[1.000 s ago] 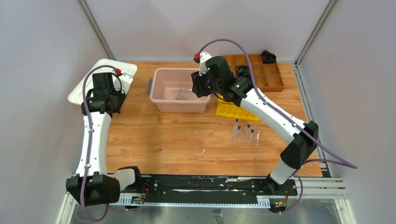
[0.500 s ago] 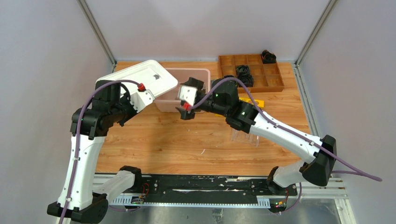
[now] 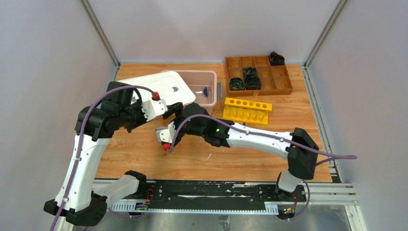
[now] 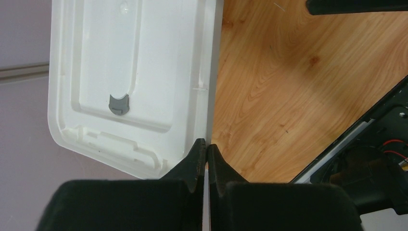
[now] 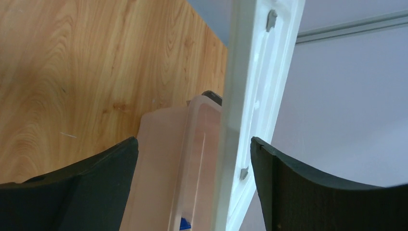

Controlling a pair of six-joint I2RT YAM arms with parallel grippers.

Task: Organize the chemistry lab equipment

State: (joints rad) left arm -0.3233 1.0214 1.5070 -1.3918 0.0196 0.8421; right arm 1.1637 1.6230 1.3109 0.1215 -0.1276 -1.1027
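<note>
A white lid (image 3: 154, 89) hangs tilted over the left part of the pink bin (image 3: 210, 82). My left gripper (image 3: 172, 108) is shut on the lid's near edge. In the left wrist view the fingertips (image 4: 207, 144) pinch the rim of the lid (image 4: 130, 72). A blue-capped tube (image 3: 205, 90) lies in the uncovered part of the bin. My right gripper (image 3: 185, 114) is open just in front of the bin. In the right wrist view its jaws (image 5: 192, 149) stand wide, with the bin wall (image 5: 192, 159), a blue cap (image 5: 184, 224) and the lid's edge (image 5: 255, 72) showing between them.
A yellow tube rack (image 3: 247, 110) lies to the right of the bin. A wooden compartment tray (image 3: 281, 86) at the back right holds black coiled bundles (image 3: 245, 79). Both arms cross the table's left middle. Grey walls close in the left, back and right.
The left arm carried the white lid from the far left to over the bin. The right arm drew back out of the bin and opened. The clear rack with tubes still stands at right centre, now mostly hidden under the right arm.
</note>
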